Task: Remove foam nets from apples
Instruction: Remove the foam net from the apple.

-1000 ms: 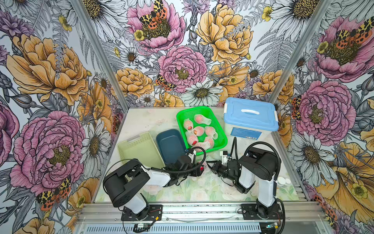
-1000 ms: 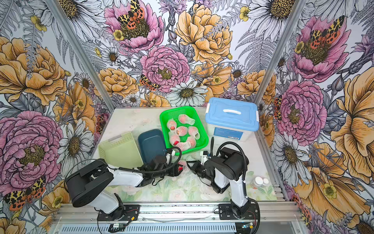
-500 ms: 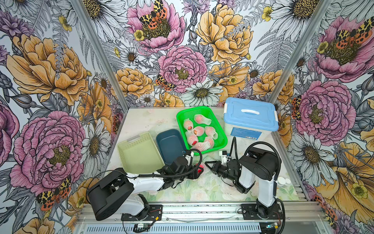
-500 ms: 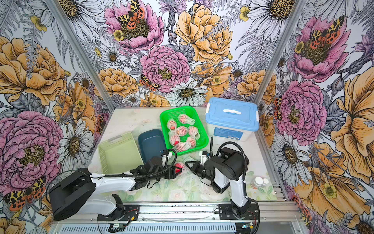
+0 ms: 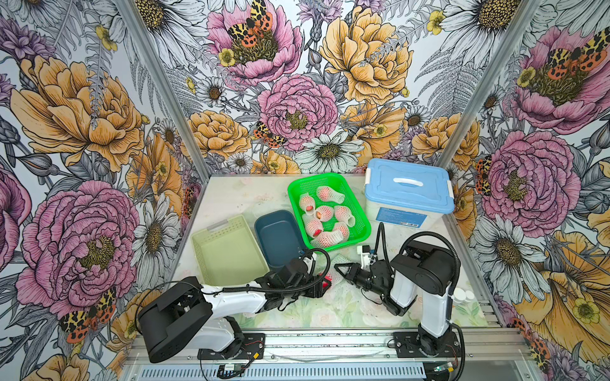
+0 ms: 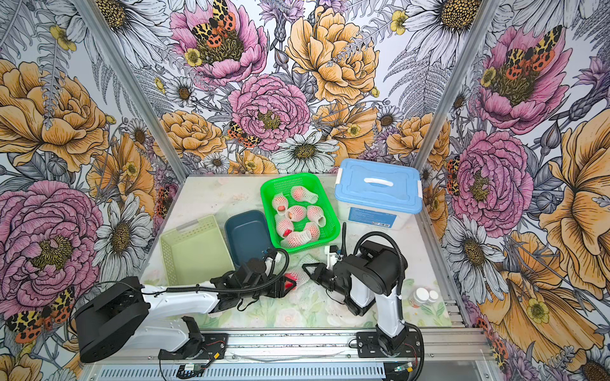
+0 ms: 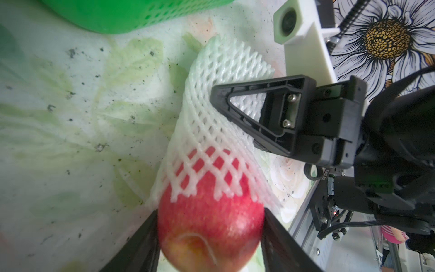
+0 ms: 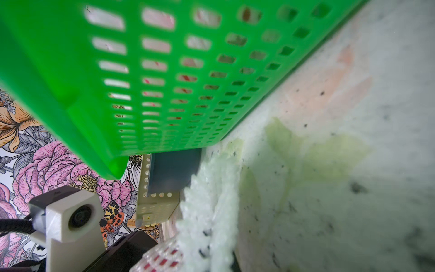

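Just in front of the green basket's (image 5: 355, 198) near rim, the left gripper (image 5: 319, 287) holds a red apple (image 7: 208, 226) down at the tabletop (image 5: 231, 198); in the left wrist view its two black fingers (image 7: 141, 245) press the apple's sides, so the jaws stand fairly wide, filled by the fruit. The foam net (image 7: 207, 122) covers only the apple's far half; the dimpled end toward the wrist camera is bare and glossy. From there the net runs as an empty, flattened sleeve toward the basket, its free end lying close to the basket's front wall. The right gripper (image 5: 338, 266), also just in front of the basket and nearer its right corner, is pinched tight on that empty stretch, the mesh passing between its closed jaws; the sleeve looks drawn out between the two grippers.

Inside the basket lie more netted apples (image 5: 324, 212), pale pink through the white mesh, crowded against one another. Beside the basket's left wall stands a dark blue tray (image 5: 279, 240); farther to the basket's left is a pale green tray (image 5: 227, 254). Close by on the basket's right stands a box with a light blue lid (image 5: 407, 189). Well in front of the basket and off to its right, by the right arm's base, are small white-capped bottles (image 5: 460, 294).
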